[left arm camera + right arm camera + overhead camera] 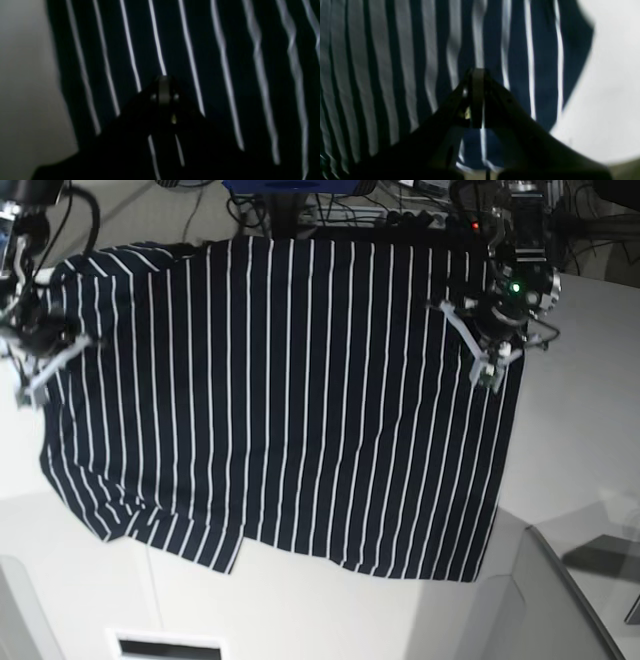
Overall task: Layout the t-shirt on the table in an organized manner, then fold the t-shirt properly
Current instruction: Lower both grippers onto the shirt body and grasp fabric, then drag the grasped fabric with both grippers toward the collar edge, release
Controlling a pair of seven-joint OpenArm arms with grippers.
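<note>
Surface: off-white table point(570, 430) carries the load, with cables and dark equipment crowded along its far edge; bare top shows along the near and outer sides.
Left fingers: left gripper point(163, 82) is clenched; the wrist view shows its tips pressed together on the striped cloth, near the shirt's edge where pale table begins. Whether a fold of fabric is pinched between them cannot be told through the blur.
Right fingers: right gripper point(477, 75) is likewise closed tight, tips together over navy stripes, close to the garment's rim.
Garment: t-shirt point(280, 400) lies spread wide across the table's middle, stripes running nearly straight, one corner near each arm; the lower hem looks uneven, with a small flap turned at the near edge.
Step, as I judge it: laying out, close to finished; folding not begun.
Doing it well: draw both corners apart evenly and low to the surface, so stripes stay parallel and no ripple forms; smooth the crooked near hem before any fold.
Risk: an uneven pull would skew the cloth or drag it toward the cluttered far edge.
Count: one shirt, one table, two grippers.
</note>
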